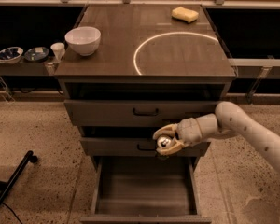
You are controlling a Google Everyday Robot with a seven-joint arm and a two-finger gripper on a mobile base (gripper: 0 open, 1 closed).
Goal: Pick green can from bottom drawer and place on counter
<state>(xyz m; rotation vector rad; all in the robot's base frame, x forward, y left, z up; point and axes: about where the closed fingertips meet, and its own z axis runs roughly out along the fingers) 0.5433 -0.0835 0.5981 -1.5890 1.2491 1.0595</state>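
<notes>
My gripper (165, 141) is shut on the green can (164, 143). Only the can's shiny silver top shows between the cream fingers; its sides are hidden. The gripper holds it in the air in front of the middle drawer (116, 146), above the open bottom drawer (144, 203). The bottom drawer is pulled out and its flat tray shows nothing inside. The counter (112, 41) with the white circle (177, 50) lies above, higher than the can. My white arm (242, 127) comes in from the right.
A white bowl (83, 40) stands on the counter's left side and a yellow sponge (185, 14) at its back right. Small bowls (23, 54) and a cup (58, 50) sit on a low shelf to the left. A black bar (11, 183) lies on the floor at left.
</notes>
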